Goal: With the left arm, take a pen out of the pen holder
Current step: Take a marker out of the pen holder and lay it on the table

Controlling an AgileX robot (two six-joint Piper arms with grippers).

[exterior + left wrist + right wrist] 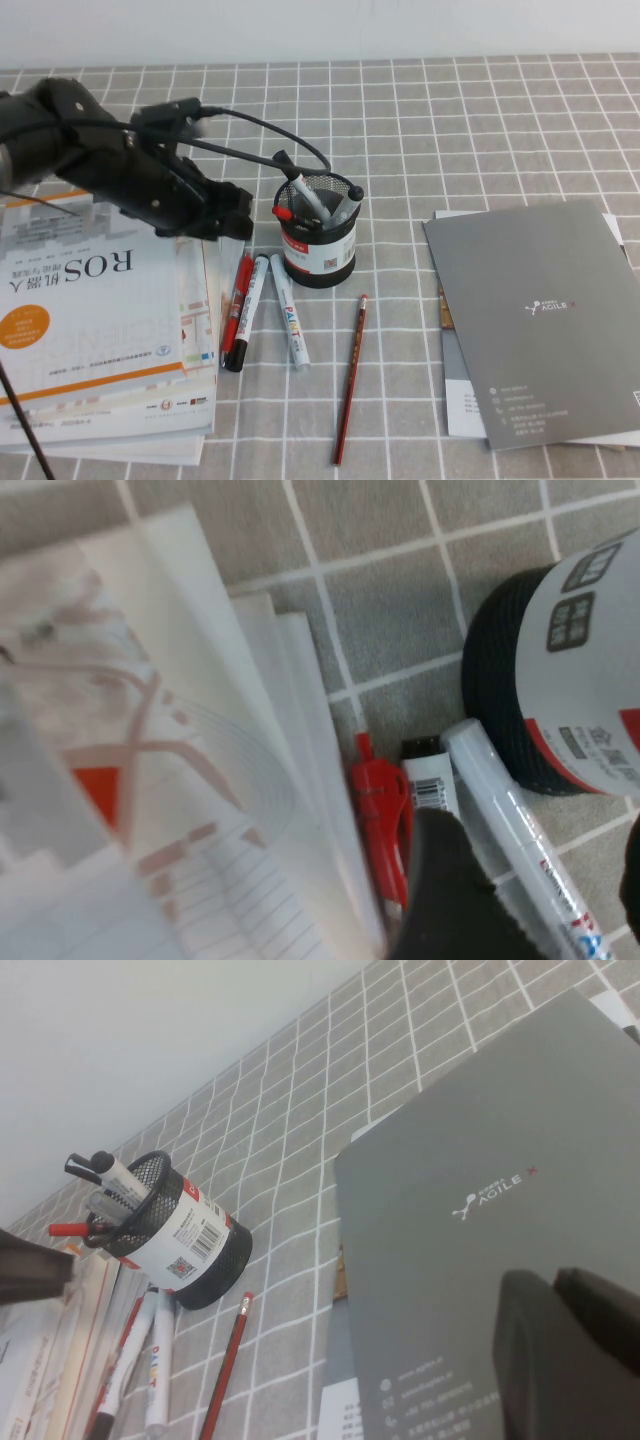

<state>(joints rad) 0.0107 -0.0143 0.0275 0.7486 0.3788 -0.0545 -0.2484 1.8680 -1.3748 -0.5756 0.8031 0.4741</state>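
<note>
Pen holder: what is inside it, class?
Grey marker, red pen, black cap; lower ends hidden by the label. Left gripper beside the pen holder; right gripper near the grey booklet.

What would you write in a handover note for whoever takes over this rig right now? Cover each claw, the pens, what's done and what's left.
Left claw: open, empty, low beside the pen holder, above the pens lying on the table.
Right claw: in front of the grey booklet, on the right.
Done: red pen, black-capped marker and white marker lie beside the holder.
Left: probably just withdraw the left arm; more pens stand in the holder.
</note>
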